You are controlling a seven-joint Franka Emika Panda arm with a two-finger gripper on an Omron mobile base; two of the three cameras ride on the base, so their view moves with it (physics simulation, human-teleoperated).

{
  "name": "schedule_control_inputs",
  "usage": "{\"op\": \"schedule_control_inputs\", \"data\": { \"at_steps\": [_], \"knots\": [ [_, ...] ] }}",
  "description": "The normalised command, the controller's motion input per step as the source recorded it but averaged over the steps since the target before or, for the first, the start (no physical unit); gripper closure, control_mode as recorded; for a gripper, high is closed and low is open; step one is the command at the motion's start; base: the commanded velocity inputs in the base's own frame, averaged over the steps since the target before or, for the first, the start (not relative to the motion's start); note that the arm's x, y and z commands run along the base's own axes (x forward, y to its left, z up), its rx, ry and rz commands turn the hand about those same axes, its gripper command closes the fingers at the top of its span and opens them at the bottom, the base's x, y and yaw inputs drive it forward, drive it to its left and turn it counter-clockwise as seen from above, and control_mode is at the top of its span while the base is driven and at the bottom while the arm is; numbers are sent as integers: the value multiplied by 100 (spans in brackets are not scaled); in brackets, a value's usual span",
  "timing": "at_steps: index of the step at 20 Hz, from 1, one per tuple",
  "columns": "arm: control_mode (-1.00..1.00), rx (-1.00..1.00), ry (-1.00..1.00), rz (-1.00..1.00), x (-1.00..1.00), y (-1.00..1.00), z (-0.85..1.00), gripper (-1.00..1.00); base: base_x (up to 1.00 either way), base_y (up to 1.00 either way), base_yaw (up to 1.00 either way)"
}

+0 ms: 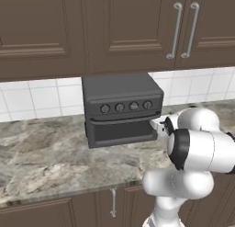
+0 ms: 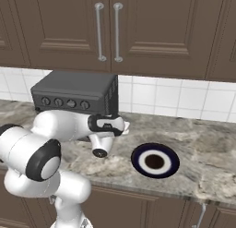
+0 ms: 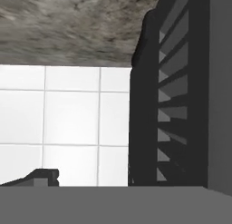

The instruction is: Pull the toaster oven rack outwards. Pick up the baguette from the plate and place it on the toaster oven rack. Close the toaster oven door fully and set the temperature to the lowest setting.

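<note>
Plate point(image 2: 155, 162) right of toaster oven point(image 2: 76, 91)

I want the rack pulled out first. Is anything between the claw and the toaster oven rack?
Yes. The toaster oven door looks shut across the front, so the rack behind it is covered. The open claw sits beside the right end of the toaster oven, facing its vented side wall.

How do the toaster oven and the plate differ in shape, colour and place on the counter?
The toaster oven is a dark grey box; the plate is a flat round disc, dark blue with a white ring. The toaster oven stands back against the tiled wall; the plate lies nearer the counter's front edge, to the oven's right. Both rest on the same marbled counter.
</note>
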Motion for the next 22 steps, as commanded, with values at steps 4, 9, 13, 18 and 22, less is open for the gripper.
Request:
{"op": "schedule_control_inputs", "data": {
  "at_steps": [4,9,13,18,22],
  "knots": [
    [-100,-13,11,17,-44,-100,67,-100,0,0,0],
    [-100,-16,1,28,-98,-100,36,-100,0,0,0],
    [-100,-19,2,26,-85,-100,42,-100,0,0,0],
    [-100,-25,13,16,-56,-100,50,-100,0,0,0],
    [-100,-24,21,10,-36,-100,66,-100,0,0,0]
  ]
}}
